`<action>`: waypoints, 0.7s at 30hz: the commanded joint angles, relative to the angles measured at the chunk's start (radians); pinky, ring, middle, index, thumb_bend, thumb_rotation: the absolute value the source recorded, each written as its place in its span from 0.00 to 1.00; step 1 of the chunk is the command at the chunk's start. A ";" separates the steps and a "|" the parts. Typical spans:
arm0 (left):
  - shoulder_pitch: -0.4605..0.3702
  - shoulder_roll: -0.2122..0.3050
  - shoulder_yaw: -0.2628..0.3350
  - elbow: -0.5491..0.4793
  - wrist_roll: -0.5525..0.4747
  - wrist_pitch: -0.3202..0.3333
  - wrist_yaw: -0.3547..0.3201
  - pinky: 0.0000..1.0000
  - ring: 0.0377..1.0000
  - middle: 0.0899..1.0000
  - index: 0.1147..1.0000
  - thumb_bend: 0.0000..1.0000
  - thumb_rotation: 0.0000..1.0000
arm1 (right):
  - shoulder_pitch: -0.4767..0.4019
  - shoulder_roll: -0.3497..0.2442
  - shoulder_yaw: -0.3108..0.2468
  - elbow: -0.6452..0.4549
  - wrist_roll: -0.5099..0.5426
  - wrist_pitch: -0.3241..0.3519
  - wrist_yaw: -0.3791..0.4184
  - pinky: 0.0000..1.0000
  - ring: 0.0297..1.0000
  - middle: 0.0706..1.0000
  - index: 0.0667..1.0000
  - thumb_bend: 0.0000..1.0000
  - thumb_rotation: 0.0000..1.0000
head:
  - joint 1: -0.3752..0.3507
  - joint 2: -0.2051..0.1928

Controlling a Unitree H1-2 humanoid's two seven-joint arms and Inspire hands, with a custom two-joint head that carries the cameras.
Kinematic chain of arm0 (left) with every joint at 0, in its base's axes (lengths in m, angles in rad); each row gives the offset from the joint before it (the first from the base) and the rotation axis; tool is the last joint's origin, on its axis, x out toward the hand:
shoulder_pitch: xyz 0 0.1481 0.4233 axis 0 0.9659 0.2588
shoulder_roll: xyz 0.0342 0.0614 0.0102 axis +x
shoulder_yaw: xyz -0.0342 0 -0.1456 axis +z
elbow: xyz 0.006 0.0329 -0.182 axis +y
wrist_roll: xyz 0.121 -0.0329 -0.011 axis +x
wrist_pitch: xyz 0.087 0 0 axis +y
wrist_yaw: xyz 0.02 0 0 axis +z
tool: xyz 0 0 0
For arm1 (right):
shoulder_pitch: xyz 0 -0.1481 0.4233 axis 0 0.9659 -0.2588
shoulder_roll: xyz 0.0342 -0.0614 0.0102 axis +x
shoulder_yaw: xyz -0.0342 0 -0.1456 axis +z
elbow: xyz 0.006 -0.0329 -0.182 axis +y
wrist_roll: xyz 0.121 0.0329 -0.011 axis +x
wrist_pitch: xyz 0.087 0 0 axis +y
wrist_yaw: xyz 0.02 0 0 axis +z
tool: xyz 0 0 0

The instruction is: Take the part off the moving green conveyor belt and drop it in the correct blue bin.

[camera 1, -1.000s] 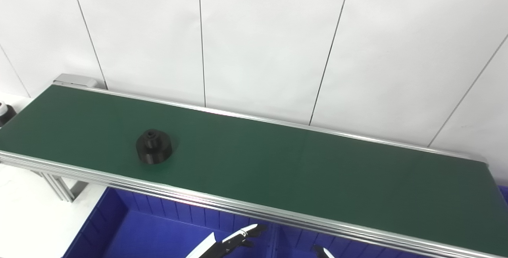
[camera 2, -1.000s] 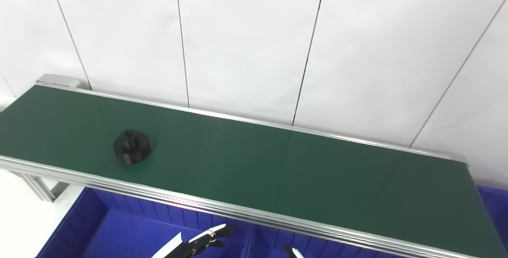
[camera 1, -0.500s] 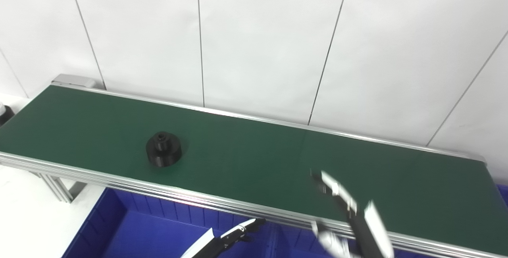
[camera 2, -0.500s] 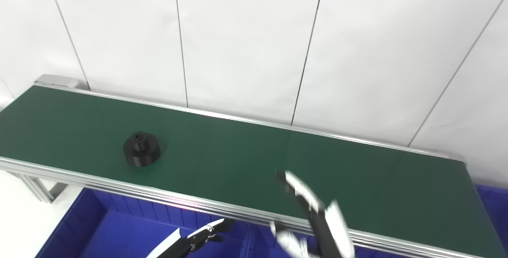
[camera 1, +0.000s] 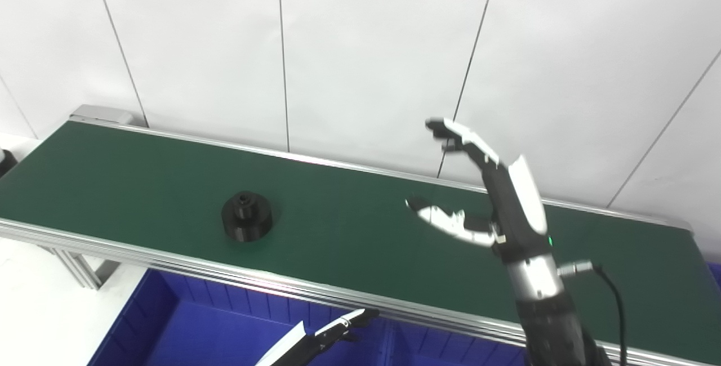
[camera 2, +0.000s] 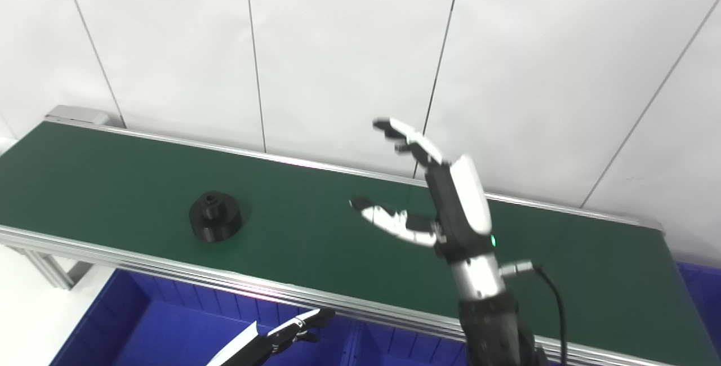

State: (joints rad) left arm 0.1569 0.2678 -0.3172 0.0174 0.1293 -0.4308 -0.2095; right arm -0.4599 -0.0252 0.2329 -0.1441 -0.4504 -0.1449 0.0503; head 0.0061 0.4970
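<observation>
A black round part point(camera 1: 246, 224) with a small raised hub stands on the green conveyor belt point(camera 1: 349, 231), left of centre near the front edge; it also shows in the right eye view point(camera 2: 214, 224). My right hand point(camera 1: 489, 197) is raised above the belt, right of centre, open and empty, fingers spread and pointing left, well to the right of the part. It also shows in the right eye view point(camera 2: 436, 202). Only the fingers and part of the back of my left hand point(camera 1: 338, 337) show at the bottom edge, low over the blue bin point(camera 1: 191, 326); the rest is out of view.
Blue bins sit below the belt's front rail; a divider point(camera 1: 388, 343) separates the left bin from a second one to the right. A blue bin corner point(camera 2: 698, 293) shows at far right. A white panelled wall stands behind the belt. The belt's metal frame leg point(camera 1: 79, 267) is at left.
My right hand has risen from the bottom edge to high above the belt, fingers open. The black part has moved a little to the right along the belt. My left hand has stayed put.
</observation>
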 commanded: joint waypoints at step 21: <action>-0.002 0.012 -0.007 -0.049 0.009 -0.038 0.004 0.85 0.93 0.96 0.93 0.45 0.58 | -0.478 0.138 0.069 0.801 -0.181 -0.152 -0.382 0.67 0.71 0.71 0.76 0.76 0.19 | 0.038 0.003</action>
State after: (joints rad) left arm 0.1582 0.2692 -0.3233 0.0094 0.1395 -0.4312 -0.2092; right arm -0.8662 0.0879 0.2962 0.6369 -0.6280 -0.2359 -0.2736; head 0.0430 0.5001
